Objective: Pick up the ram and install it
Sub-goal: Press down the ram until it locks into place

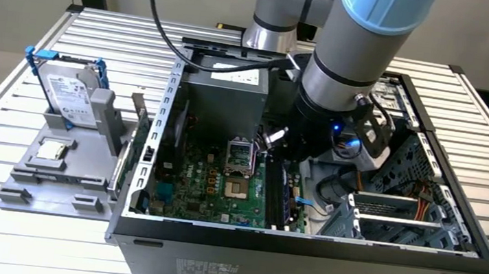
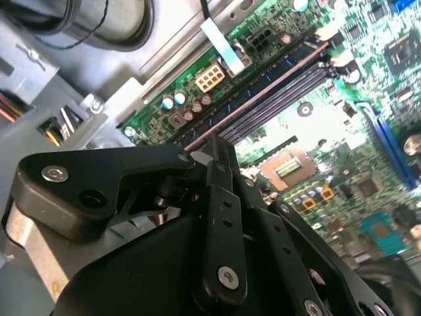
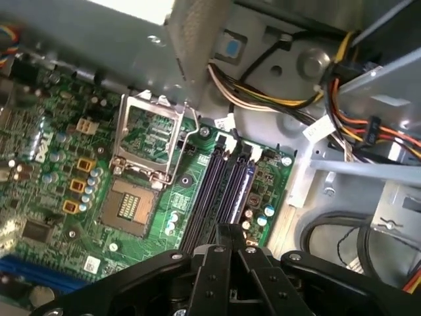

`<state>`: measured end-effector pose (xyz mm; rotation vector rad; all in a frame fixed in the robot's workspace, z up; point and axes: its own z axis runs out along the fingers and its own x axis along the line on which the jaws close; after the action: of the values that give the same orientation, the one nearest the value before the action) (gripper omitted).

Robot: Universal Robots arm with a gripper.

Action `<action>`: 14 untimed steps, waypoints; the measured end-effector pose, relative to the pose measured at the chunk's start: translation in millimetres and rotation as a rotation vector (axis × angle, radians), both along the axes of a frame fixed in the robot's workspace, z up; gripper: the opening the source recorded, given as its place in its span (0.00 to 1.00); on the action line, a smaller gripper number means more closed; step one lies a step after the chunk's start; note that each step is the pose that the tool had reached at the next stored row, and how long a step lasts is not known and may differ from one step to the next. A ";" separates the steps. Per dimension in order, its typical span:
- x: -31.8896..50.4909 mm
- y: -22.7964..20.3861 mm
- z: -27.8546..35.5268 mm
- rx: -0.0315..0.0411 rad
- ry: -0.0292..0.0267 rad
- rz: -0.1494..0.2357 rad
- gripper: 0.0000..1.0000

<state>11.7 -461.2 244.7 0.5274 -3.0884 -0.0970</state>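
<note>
While the black two-finger gripper [image 2: 212, 146] looks pinched narrow on its far end, the long thin dark circuit-board ram [image 2: 263, 90] lies along the black memory slots [image 3: 210, 184] — light, stiff, fragile — grip flat faces, not contacts.

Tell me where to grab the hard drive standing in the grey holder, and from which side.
Grip the hard drive across its two long sides, on the blue bracket rails near the top, coming from above. It stands on end, leaning back, lower end seated in the grey holder, so the upper part is free.
</note>
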 end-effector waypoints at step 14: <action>5.0 0.0 0.0 0.0000 -0.0004 0.190 0.00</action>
<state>16.7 -461.2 244.7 0.8170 -3.0192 -0.0953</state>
